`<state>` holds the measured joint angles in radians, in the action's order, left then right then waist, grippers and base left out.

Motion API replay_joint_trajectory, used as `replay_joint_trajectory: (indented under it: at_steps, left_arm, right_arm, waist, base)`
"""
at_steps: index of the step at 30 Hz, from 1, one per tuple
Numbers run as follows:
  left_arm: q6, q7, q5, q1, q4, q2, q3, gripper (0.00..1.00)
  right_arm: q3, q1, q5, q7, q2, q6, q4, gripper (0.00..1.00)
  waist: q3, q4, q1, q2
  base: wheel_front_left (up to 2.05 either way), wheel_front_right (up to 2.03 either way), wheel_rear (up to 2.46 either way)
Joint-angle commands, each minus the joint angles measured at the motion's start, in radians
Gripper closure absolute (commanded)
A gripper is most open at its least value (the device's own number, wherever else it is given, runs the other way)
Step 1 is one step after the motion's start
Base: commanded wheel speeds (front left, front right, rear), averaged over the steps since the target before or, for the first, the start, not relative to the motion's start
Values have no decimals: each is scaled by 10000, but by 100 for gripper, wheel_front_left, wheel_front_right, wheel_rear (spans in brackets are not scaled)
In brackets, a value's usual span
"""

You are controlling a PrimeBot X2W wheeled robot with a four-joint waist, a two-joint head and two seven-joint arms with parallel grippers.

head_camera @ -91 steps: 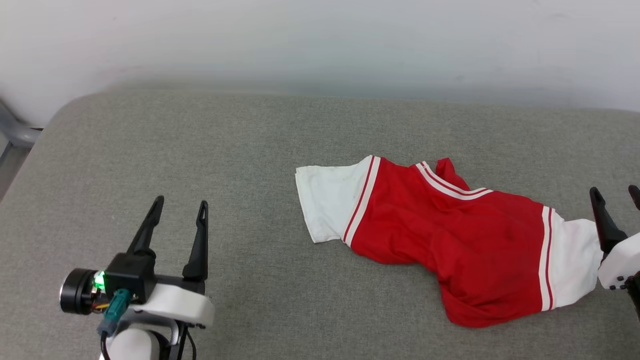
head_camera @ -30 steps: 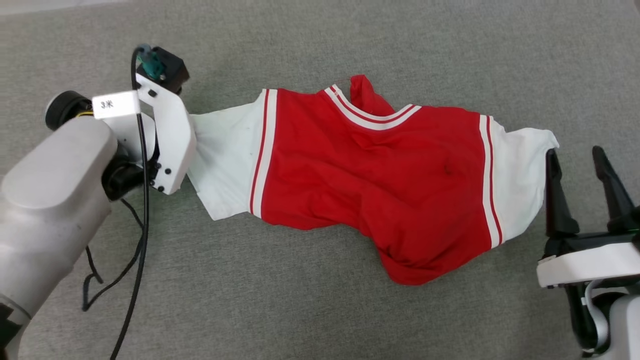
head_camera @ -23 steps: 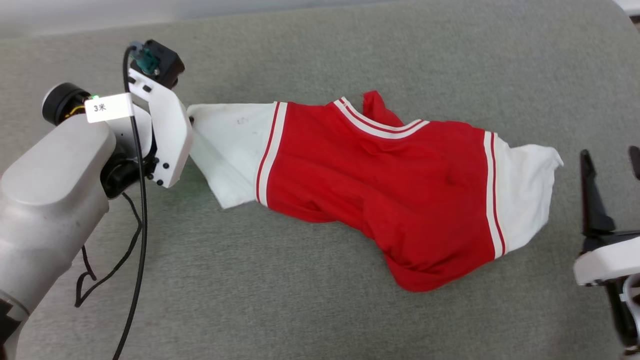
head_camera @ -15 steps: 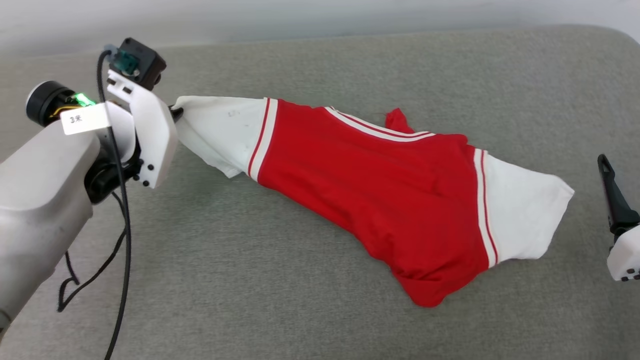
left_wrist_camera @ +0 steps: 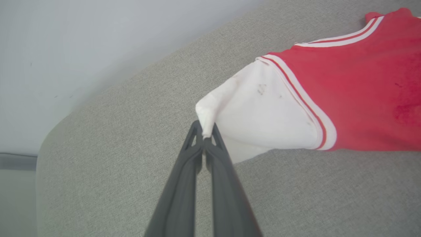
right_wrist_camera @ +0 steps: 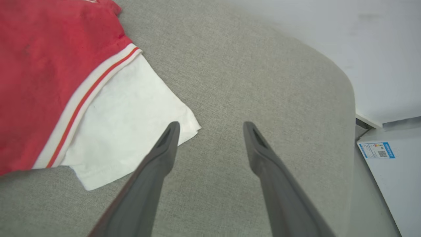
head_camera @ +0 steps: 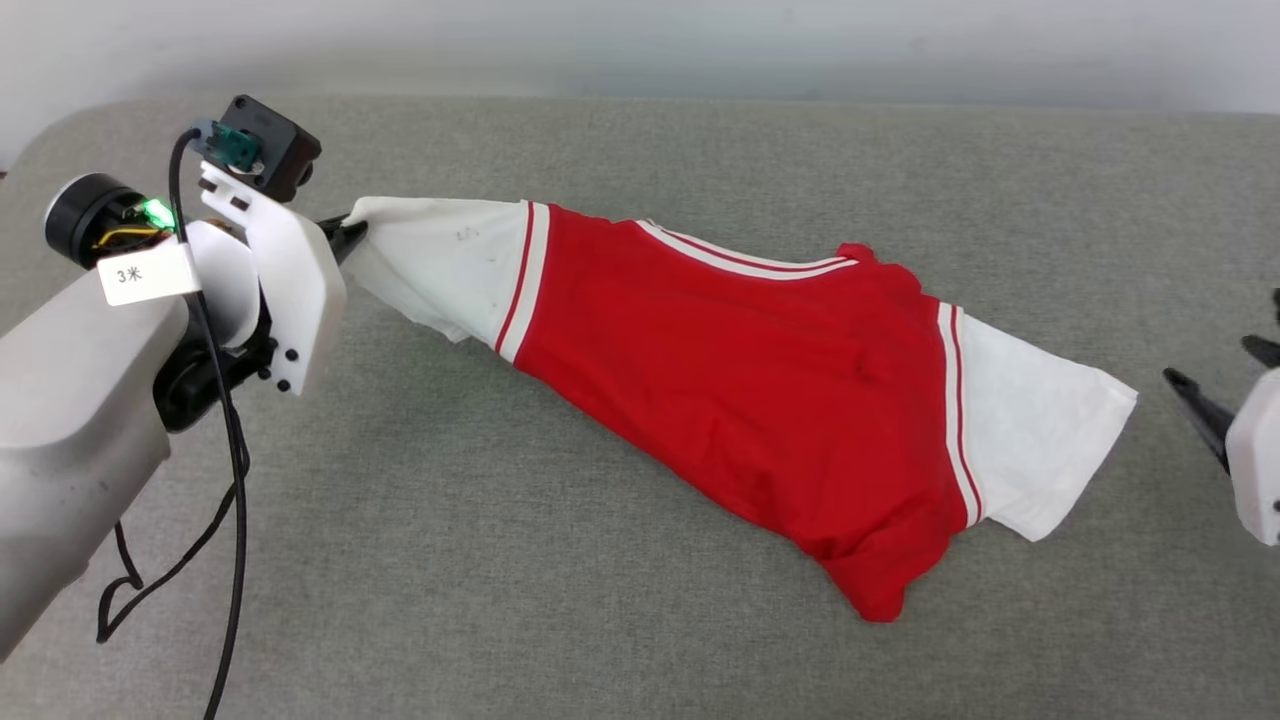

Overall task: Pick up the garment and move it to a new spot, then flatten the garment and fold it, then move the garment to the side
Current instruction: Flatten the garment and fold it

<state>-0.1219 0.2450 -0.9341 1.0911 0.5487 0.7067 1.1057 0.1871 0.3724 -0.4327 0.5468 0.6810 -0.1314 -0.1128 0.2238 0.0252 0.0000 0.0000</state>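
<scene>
Tag (head_camera: 138,272): "3米" | left jaws pinch garment (head_camera: 740,370) sleeve | right jaws apart

Bright even light, soft shadows, wide-angle wrist distortion.

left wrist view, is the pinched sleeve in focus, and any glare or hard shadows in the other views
Left wrist view: garment sleeve and left gripper tips sharp. Head view: even soft light, faint shadow under raised sleeve. Right wrist view: no glare.
</scene>
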Motion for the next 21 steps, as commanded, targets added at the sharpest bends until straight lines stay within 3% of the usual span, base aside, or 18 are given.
replay_joint_trajectory:
  at_steps: [1,5,10,21]
  left_arm:
    - [80,-93,57,-8,-110,-26,-34,100]
    - [158,-146,139,226,-370,-40,-68,100]
    - [236,-287,248,432,-664,-82,-120,100]
    - [280,-507,382,789,-1020,-91,-211,100]
  right_arm:
    - [296,382,-294,557,189,16,-38,0]
    - [1146,1233,-1077,2150,578,14,-278,0]
    - [1945,2121,-1441,3198,698,14,-912,0]
    - [3685,2616,-1690,3548,263,9,-2936,0]
  waist:
    - [167,160,0,0]
    - [474,360,0,0]
    - [899,556,0,0]
    - [1753,796,0,0]
  base:
    - [0,0,0]
    - [0,0,0]
    - [0,0,0]
    - [0,0,0]
